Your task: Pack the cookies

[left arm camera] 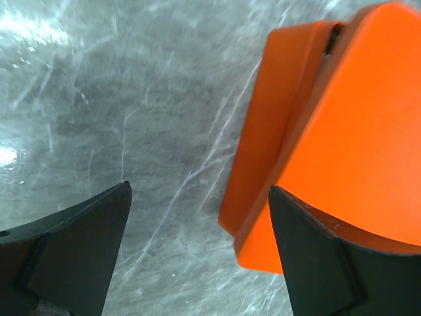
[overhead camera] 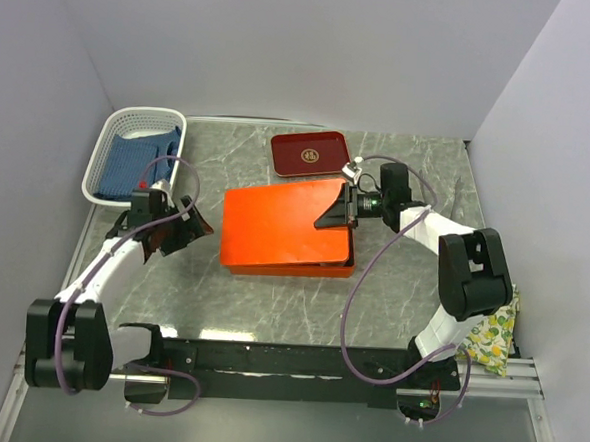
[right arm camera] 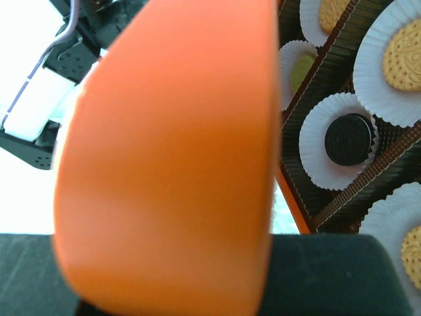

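An orange box (overhead camera: 290, 268) stands mid-table. Its orange lid (overhead camera: 280, 220) lies tilted over it, raised on the right. My right gripper (overhead camera: 340, 213) is shut on the lid's right edge. In the right wrist view the lid (right arm camera: 171, 164) fills the middle of the frame, with a dark finger (right arm camera: 329, 276) on each side of it. Past it, inside the box, cookies sit in white paper cups: a black one (right arm camera: 350, 139), a green one (right arm camera: 301, 69) and golden ones (right arm camera: 402, 62). My left gripper (overhead camera: 179, 230) is open and empty just left of the box (left arm camera: 342, 131), over bare table (left arm camera: 197, 243).
A dark red tray (overhead camera: 309, 154) lies behind the box. A white basket (overhead camera: 115, 130) with a blue cloth (overhead camera: 128, 163) stands at the back left. A patterned pouch (overhead camera: 493, 338) hangs off the table's right edge. Grey walls enclose the table.
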`<state>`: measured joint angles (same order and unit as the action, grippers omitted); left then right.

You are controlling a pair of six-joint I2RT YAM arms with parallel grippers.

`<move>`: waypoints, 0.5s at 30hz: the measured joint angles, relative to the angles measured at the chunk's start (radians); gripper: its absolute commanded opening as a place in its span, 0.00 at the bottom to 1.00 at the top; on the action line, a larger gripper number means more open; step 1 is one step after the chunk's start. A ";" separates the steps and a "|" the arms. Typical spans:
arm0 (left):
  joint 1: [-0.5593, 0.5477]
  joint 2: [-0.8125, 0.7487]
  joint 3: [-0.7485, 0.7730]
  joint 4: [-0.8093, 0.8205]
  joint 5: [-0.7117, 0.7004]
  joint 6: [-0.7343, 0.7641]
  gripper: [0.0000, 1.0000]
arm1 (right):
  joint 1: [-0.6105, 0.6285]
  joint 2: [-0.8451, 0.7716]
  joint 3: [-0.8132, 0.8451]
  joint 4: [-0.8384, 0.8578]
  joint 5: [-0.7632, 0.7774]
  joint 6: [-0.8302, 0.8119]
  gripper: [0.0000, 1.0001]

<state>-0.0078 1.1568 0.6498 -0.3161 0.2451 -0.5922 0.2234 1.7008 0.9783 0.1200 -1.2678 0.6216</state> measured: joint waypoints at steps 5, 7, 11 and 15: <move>0.000 0.064 0.005 0.001 0.031 0.000 0.89 | -0.018 0.000 0.000 0.000 -0.004 0.010 0.00; -0.004 0.085 0.013 0.001 0.040 0.000 0.89 | -0.027 0.000 0.000 0.006 -0.005 0.014 0.02; -0.039 0.131 0.042 0.003 0.046 0.000 0.89 | -0.041 0.000 0.000 0.018 -0.005 0.021 0.07; -0.079 0.170 0.076 0.006 0.045 0.000 0.89 | -0.045 0.006 0.000 0.022 -0.005 0.021 0.12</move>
<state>-0.0868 1.3270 0.7254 -0.3103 0.2905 -0.5919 0.1787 1.7069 0.9783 0.1417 -1.2728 0.6426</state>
